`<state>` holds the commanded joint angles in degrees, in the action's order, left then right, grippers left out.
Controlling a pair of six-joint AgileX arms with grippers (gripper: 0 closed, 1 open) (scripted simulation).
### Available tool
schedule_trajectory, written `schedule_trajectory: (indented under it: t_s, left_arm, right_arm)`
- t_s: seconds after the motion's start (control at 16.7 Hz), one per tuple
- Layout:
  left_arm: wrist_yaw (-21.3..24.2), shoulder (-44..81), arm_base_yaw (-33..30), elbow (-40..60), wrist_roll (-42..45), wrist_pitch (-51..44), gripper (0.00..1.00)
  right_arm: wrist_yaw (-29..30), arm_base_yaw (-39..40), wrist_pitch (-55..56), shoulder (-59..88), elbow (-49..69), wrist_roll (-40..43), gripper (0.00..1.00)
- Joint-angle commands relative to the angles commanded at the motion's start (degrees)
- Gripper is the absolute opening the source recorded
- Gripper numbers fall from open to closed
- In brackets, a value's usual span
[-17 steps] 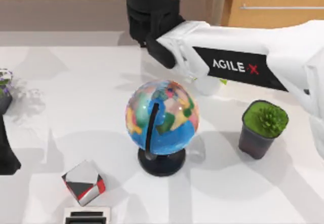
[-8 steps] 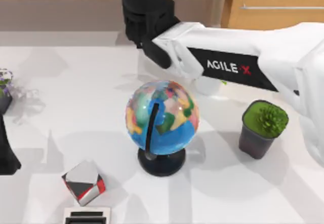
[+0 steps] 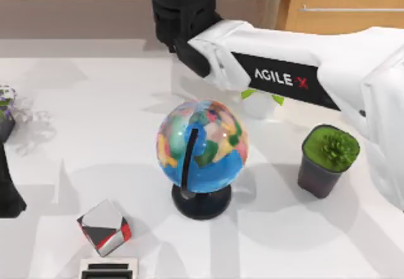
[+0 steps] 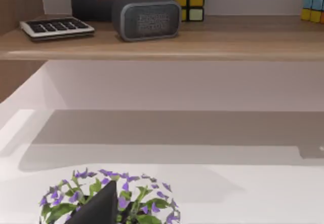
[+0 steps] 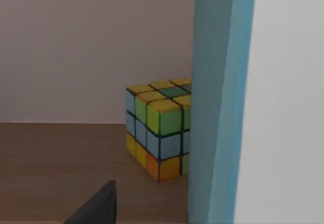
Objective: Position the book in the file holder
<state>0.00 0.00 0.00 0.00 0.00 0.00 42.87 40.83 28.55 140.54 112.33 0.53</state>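
The book (image 5: pixel 223 107) stands upright close in front of the right wrist camera, its light-blue cover edge-on with the white-grey page side beside it. It is at the height of the wooden shelf. My right gripper (image 3: pixel 183 20) is at the far edge of the table near the shelf, open in front of the book; one dark finger (image 5: pixel 96 206) shows at the frame's lower edge. The file holder is out of view. My left gripper (image 3: pixel 9 190) is parked at the table's left edge above a purple-flowered plant (image 4: pixel 109 198).
A globe (image 3: pixel 202 143) stands mid-table, with a green potted plant (image 3: pixel 328 159) to its right and a small white pot (image 3: pixel 259 105) under the right arm. A grey-red cube (image 3: pixel 104 227) lies front left. A Rubik's cube (image 5: pixel 159 127) sits on the shelf beyond the book.
My right arm has shifted slightly left and toward the shelf, uncovering more of the white pot. The left arm and the table objects have not moved.
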Motion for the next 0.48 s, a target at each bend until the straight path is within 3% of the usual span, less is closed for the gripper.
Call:
schedule_trajectory:
  t_s: [0.48]
  left_arm:
    - [0.0,0.0,0.0,0.0,0.0,0.0,1.0]
  right_arm:
    - [0.0,0.0,0.0,0.0,0.0,0.0,0.4]
